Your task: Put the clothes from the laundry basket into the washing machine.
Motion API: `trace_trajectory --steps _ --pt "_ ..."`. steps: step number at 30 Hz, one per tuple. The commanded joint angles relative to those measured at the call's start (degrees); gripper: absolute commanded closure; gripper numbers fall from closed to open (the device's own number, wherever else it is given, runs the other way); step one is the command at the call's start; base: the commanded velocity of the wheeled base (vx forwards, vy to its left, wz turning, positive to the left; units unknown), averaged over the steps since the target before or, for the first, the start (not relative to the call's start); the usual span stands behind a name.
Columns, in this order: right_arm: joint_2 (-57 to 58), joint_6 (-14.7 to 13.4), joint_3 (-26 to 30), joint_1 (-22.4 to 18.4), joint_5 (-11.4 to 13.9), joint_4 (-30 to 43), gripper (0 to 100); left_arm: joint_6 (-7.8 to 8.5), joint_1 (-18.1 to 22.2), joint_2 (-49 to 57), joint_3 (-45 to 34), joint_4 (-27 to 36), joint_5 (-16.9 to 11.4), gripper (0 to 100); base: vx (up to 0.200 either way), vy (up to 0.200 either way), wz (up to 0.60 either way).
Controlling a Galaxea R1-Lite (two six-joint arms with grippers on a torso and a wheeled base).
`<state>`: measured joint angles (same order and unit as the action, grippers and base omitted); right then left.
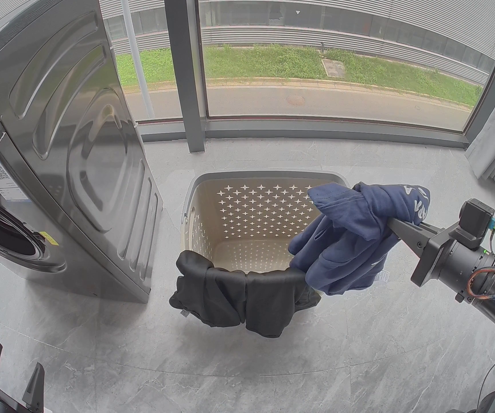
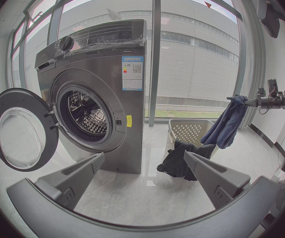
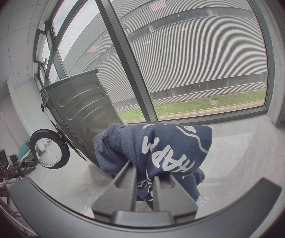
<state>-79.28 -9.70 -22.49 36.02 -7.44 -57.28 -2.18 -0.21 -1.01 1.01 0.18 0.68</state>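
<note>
Two garments are in play. The navy sweatshirt [image 1: 350, 236] is up in the air, bunched and dangling from the right gripper [image 3: 145, 179], whose fingers are pinched tight on a thick fold of it, over the right-hand side of the laundry basket [image 1: 259, 202]. The black garment [image 1: 241, 299] lies slumped over the basket's near rim, part inside, part spilling towards the floor [image 1: 316, 362]. Both look soft, limp and light, so expect the sweatshirt to swing and trail its sleeves. A grip on a gathered fold near the middle seems best, and for the black one the hump riding on the rim looks the easy place to pinch. The basket sits just beside the side panel of the washing machine [image 1: 81, 144] on the robot's left. The drum opening [image 2: 86, 116] is round the corner on the front face, with its door [image 2: 20, 129] swung wide to the far side. That corner and the opening's rim are the likely snag points for hanging cloth. There's bare floor in front of the machine for the carry. The left gripper [image 2: 142, 157] hangs low, facing the machine, fingers spread wide with nothing between them.
</note>
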Motion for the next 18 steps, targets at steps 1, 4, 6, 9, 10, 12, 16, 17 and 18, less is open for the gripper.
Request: trace_trajectory --steps 1,4,6,9,10,12,16,17,18 --pt "1.76 0.04 0.26 0.36 0.05 -0.02 100 -0.02 0.03 0.40 -0.84 -0.01 0.02 0 -0.200 0.000 0.00" --pt "1.67 0.04 0.26 0.54 0.14 -0.02 100 -0.02 -0.06 0.40 -0.84 -0.01 0.02 0 -0.200 0.000 0.00" --pt "1.76 0.04 0.26 0.72 0.23 -0.02 100 -0.02 -0.14 0.31 -0.84 -0.01 0.02 0 -0.200 0.000 0.00" --pt "1.76 -0.05 0.26 1.33 0.23 -0.20 100 -0.02 -0.14 0.31 -0.84 -0.01 0.02 0 -0.200 0.000 0.00" --pt "1.84 -0.05 0.26 1.33 0.23 -0.20 100 -0.10 -0.14 0.31 -0.84 -0.01 0.02 0 0.000 0.000 0.00" --pt "1.84 -0.05 0.26 1.33 0.32 -0.20 100 -0.10 -0.14 0.31 -0.84 -0.01 0.02 0 0.000 0.000 0.00" --pt "1.76 -0.05 0.26 1.68 0.58 -0.11 100 -0.10 -0.14 0.31 -0.84 -0.01 -0.07 0 0.000 0.000 0.00" --pt "1.76 -0.05 0.26 1.77 0.67 -0.11 100 -0.10 -0.14 0.31 -0.84 -0.01 -0.07 0 0.000 0.000 0.00" --pt "1.76 -0.05 0.34 1.77 0.67 -0.11 100 -0.10 -0.14 0.31 -0.84 -0.01 0.02 0 0.000 0.000 0.00"
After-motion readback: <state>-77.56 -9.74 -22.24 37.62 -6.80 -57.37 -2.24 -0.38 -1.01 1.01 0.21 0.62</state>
